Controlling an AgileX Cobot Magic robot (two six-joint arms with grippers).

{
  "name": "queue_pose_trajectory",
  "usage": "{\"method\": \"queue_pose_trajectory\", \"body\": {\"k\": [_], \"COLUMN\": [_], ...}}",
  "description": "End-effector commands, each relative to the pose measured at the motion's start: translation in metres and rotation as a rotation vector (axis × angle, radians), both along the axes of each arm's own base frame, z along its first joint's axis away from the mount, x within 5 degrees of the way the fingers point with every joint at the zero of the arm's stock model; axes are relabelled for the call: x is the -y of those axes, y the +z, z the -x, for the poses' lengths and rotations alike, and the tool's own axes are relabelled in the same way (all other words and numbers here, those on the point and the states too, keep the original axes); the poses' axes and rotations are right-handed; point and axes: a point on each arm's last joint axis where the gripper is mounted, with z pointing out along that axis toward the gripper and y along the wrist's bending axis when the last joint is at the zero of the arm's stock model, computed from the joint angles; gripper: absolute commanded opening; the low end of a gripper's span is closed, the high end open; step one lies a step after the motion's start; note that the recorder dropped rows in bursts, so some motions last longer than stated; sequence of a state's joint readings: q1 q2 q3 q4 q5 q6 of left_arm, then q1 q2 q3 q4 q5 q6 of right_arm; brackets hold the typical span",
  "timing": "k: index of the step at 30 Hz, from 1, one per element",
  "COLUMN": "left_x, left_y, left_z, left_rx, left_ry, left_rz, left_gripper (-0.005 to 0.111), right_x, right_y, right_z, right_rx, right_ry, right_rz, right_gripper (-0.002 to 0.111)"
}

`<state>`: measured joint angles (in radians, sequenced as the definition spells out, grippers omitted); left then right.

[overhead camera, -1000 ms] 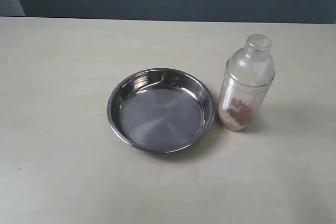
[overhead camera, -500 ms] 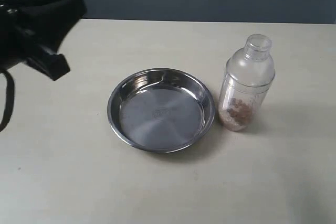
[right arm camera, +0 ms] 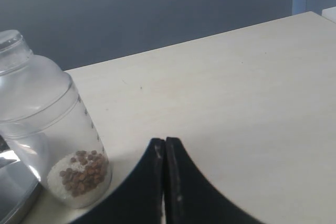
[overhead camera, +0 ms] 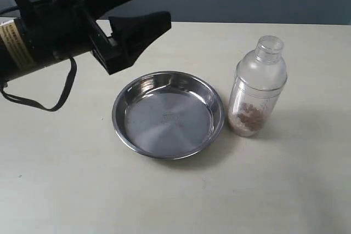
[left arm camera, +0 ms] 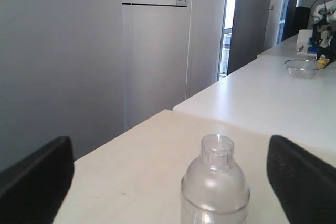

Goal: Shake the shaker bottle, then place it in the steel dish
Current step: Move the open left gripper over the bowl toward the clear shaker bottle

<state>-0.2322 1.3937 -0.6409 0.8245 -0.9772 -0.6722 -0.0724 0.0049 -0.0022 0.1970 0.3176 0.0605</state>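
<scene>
The left claw [overhead camera: 150, 4] hangs over the pale table [overhead camera: 66, 184] with its two black fingers [left arm camera: 37, 182] spread wide apart and nothing between them. Nearest to it, just below and ahead of its tips, lies the steel dish [overhead camera: 167, 121], flat on the table with nothing in it and not touched by the claw. Farther out, past the dish's opposite rim, the shaker bottle [overhead camera: 256, 89] stands upright just beside the dish, cap on, with brown granules heaped at its bottom. In the left wrist view the bottle sits straight ahead of the claw, in line with the gap between the fingers but well apart from them. The right claw [right arm camera: 165, 142] has its fingers pressed together, gripping nothing. It sits low over the table, and the shaker bottle stands near it, off to one side of its tips and clear of them. A sliver of the steel dish shows beyond the bottle.
</scene>
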Motion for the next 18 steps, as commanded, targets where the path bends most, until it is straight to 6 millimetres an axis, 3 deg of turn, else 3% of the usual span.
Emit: {"method": "queue_pose_trajectory", "body": {"k": [1, 18], "left_x": [0.01, 0.083], "left_y": [0.003, -0.022], "left_z": [-0.01, -0.077], "left_rx": [0.003, 0.036], "left_ry": [-0.017, -0.205], "left_rz": [0.027, 0.101], "left_gripper": [0.106, 0.106], "right_x": [0.0, 0.0], "right_y": [0.0, 0.0], "right_z": [0.0, 0.0], "right_rx": [0.011, 0.011], "right_ry": [0.003, 0.003], "right_rz": [0.009, 0.009], "right_gripper": [-0.001, -0.001]}}
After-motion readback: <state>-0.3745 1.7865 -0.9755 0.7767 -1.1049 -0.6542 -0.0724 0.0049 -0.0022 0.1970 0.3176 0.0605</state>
